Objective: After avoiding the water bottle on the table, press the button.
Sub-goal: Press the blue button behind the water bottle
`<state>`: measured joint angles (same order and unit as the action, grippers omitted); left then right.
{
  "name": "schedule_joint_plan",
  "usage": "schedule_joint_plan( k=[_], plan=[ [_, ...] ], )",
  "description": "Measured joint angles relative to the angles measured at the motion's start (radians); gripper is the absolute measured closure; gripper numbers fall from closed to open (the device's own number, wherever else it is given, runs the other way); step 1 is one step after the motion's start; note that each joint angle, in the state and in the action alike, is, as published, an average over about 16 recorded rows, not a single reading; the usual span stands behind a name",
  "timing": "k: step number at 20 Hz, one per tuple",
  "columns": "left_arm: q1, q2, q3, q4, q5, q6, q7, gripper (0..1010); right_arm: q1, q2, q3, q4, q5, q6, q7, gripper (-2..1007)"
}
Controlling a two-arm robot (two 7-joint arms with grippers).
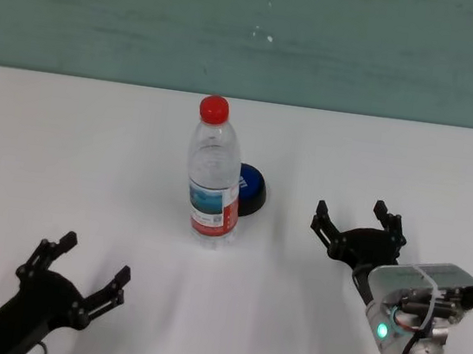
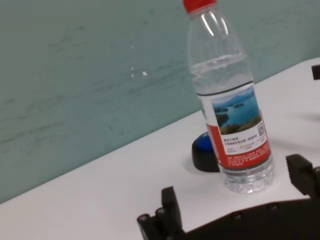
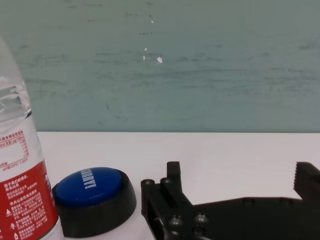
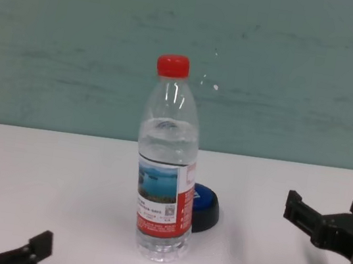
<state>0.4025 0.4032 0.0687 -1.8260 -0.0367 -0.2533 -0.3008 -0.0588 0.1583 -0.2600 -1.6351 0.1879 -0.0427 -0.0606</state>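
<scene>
The water bottle [image 1: 212, 174] stands upright in the middle of the white table [image 1: 65, 154], red cap on top; it also shows in the chest view [image 4: 165, 170], the left wrist view [image 2: 231, 100] and the right wrist view [image 3: 22, 185]. The blue button [image 1: 250, 189] on its black base sits just behind and right of the bottle, partly hidden by it [image 4: 204, 206] [image 3: 92, 197] [image 2: 205, 150]. My right gripper [image 1: 358, 224] is open and empty, right of the button and apart from it. My left gripper [image 1: 85, 266] is open and empty near the front left.
A teal wall [image 1: 256, 31] runs behind the table's far edge. Bare white tabletop lies between the right gripper and the button, and to the left of the bottle.
</scene>
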Motion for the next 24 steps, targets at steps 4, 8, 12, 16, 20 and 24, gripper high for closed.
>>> schedule_joint_plan(
  k=[4,8,12,16,20,24],
  plan=[
    [-0.052,-0.01,0.021,0.039,0.006,0.007,0.001,10,0.0,0.0,0.0,0.0,0.0,0.0,0.0,1],
    [-0.116,-0.023,0.045,0.087,0.016,0.017,0.003,10,0.0,0.0,0.0,0.0,0.0,0.0,0.0,1],
    [-0.18,-0.036,0.068,0.133,0.025,0.027,0.006,10,0.0,0.0,0.0,0.0,0.0,0.0,0.0,1],
    [-0.239,-0.053,0.09,0.176,0.035,0.039,0.014,10,0.0,0.0,0.0,0.0,0.0,0.0,0.0,1],
    [-0.285,-0.069,0.111,0.212,0.043,0.051,0.022,10,0.0,0.0,0.0,0.0,0.0,0.0,0.0,1],
    [-0.318,-0.083,0.13,0.239,0.052,0.059,0.028,10,0.0,0.0,0.0,0.0,0.0,0.0,0.0,1]
  ],
)
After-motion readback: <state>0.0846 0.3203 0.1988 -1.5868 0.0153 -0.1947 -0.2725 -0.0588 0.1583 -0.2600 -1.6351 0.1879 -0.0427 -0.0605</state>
